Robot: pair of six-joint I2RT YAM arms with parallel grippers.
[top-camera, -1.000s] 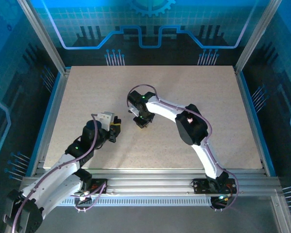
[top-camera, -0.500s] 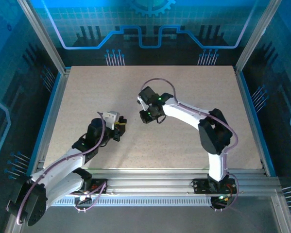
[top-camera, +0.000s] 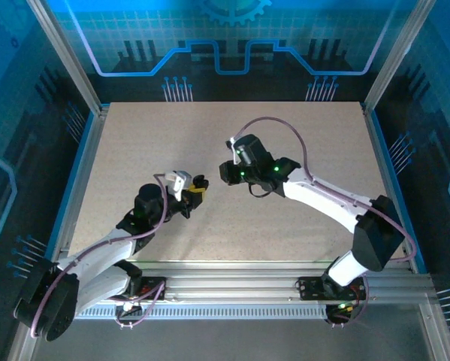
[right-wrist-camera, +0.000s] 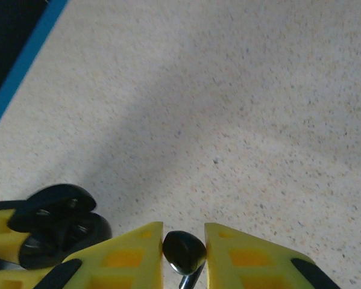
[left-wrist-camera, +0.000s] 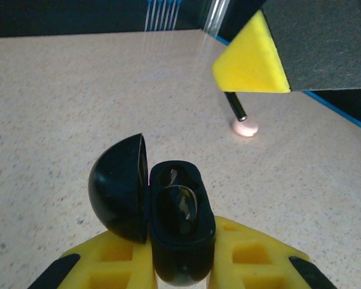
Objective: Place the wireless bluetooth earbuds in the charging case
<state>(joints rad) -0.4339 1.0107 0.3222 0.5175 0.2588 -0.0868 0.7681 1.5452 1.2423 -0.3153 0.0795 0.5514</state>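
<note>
Cool bright light, soft shadows, blurry foregrounds

One open black charging case (left-wrist-camera: 186, 238), one black earbud (right-wrist-camera: 183, 251), one small pale pink object (left-wrist-camera: 245, 127), two grippers: left gripper (left-wrist-camera: 180, 265), right gripper (right-wrist-camera: 183, 241)

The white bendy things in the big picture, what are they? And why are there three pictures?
They are two robot arms, bolted to the near edge of a table. The big picture looks down from above, with the left arm and the right arm. The other two pictures come from little cameras on the wrists, looking at what each arm grabs. The left pincer squeezes a round black case with its lid open. The right pincer pinches a tiny black earbud, which is meant to go into the case. A pale pink blob seems to lie on the table. It is too small to tell what it is.
</note>
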